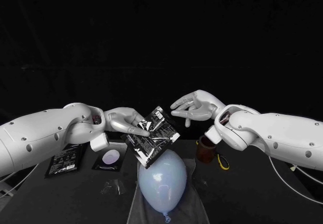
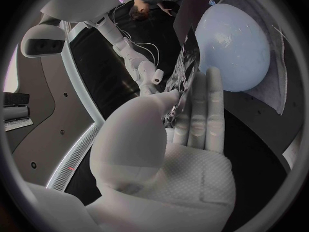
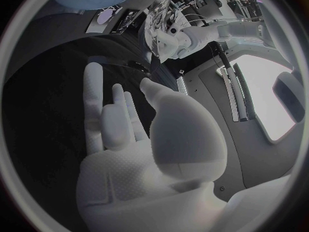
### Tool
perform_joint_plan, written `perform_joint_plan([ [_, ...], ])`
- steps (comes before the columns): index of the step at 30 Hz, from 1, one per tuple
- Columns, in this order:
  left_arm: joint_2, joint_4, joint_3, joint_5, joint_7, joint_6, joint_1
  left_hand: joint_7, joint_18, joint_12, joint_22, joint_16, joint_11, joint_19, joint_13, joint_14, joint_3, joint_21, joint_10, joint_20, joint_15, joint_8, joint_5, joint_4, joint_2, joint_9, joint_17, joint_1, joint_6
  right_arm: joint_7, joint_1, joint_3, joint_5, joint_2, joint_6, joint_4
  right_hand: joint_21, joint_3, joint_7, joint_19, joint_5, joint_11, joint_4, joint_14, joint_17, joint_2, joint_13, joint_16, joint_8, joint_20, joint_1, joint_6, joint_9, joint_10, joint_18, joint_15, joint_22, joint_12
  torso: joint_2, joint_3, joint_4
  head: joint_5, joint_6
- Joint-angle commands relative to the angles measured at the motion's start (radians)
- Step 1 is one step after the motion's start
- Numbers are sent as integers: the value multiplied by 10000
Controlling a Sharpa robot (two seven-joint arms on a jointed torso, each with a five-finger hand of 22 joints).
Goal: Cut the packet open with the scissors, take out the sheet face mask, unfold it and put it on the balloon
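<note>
My left hand (image 1: pixel 128 122) holds a black and silver packet (image 1: pixel 153 136) up in the air, tilted, just above the top of the pale blue balloon (image 1: pixel 161 179). In the left wrist view the thumb and fingers (image 2: pixel 200 113) pinch the packet (image 2: pixel 183 69) by its edge, with the balloon (image 2: pixel 235 46) beyond it. My right hand (image 1: pixel 193 106) hovers to the right of the packet and slightly higher, fingers apart, touching nothing. The right wrist view shows that hand (image 3: pixel 122 134) with an empty palm. Yellow loops that look like scissor handles (image 1: pixel 222 162) lie on the table under my right arm.
The balloon lies on a grey cloth (image 1: pixel 192 196) at the table's front middle. A brown jar (image 1: pixel 205 150) stands beside the yellow loops. On the left lie a black packet (image 1: pixel 64 158) and a dark card with a pale circle (image 1: pixel 111 158). A small clear piece (image 1: pixel 113 186) sits nearby.
</note>
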Motion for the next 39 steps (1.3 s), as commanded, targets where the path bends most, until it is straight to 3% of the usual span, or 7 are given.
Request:
perform_joint_plan([
  [1, 22, 36, 8, 7, 135, 97, 3, 11, 130, -38, 13, -51, -12, -65, 16, -6, 72, 70, 61, 14, -70, 41, 30, 11, 54, 2000, 8, 26, 88, 403, -54, 9, 369, 92, 808, 19, 81, -133, 13, -87, -41, -1, 26, 86, 14, -73, 3, 66, -71, 28, 7, -92, -13, -117, 87, 73, 45, -27, 4, 21, -4, 24, -14],
  [17, 18, 19, 6, 1, 149, 107, -1, 11, 130, -38, 13, -51, -12, -65, 16, -6, 72, 70, 61, 14, -70, 41, 30, 11, 54, 2000, 8, 26, 88, 426, -121, 10, 131, 70, 1093, 130, 249, -344, 17, -123, -35, 6, 98, 103, 289, 95, 15, 349, -85, 58, 117, -63, 4, -138, 104, 90, 202, 4, -4, 8, -14, -21, -29],
  [24, 15, 46, 6, 1, 154, 116, -3, 11, 130, -38, 13, -51, -12, -65, 16, -6, 72, 70, 61, 14, -70, 41, 30, 11, 54, 2000, 8, 26, 88, 330, -161, 9, -88, 164, 1157, 49, 541, -312, -3, -152, -56, -12, 44, 96, 436, 392, 15, 547, -91, 61, 458, -6, 23, -78, 92, 84, 535, 15, -2, 8, -12, -23, -29],
  [25, 13, 55, 6, 1, 153, 120, -3, 11, 130, -38, 13, -51, -12, -65, 16, -6, 72, 70, 61, 14, -70, 41, 30, 11, 54, 2000, 8, 26, 88, 309, -181, 9, -152, 191, 1183, 28, 673, -204, -42, -142, -68, -49, 22, 100, 481, 546, 22, 610, -50, 48, 597, 92, 46, 31, 86, 58, 686, 41, -1, 8, -10, -25, -30],
  [32, -4, 76, 6, 0, 142, 131, -3, 11, 130, -38, 13, -51, -12, -65, 16, -6, 72, 70, 61, 14, -70, 41, 30, 11, 54, 2000, 8, 26, 88, 306, -224, 8, -391, 253, 1208, -11, 1208, 331, -316, -81, -76, -301, -96, 120, 647, 985, 53, 795, 239, -87, 1033, 630, 208, 722, 39, -127, 1317, 188, 4, 8, -16, -19, -72],
  [39, -4, 79, 5, 0, 138, 145, -3, 12, 130, -38, 20, -55, -11, -73, 20, -7, 79, 80, 61, 15, -69, 34, 30, 11, 52, 2008, 17, 26, 90, 319, -235, 8, -540, 282, 1225, 0, 1573, 495, -496, -56, -77, -470, -101, 139, 758, 1055, 70, 900, 450, -209, 1041, 935, 359, 1225, -12, -266, 1764, 240, -3, 12, -25, -35, -99],
])
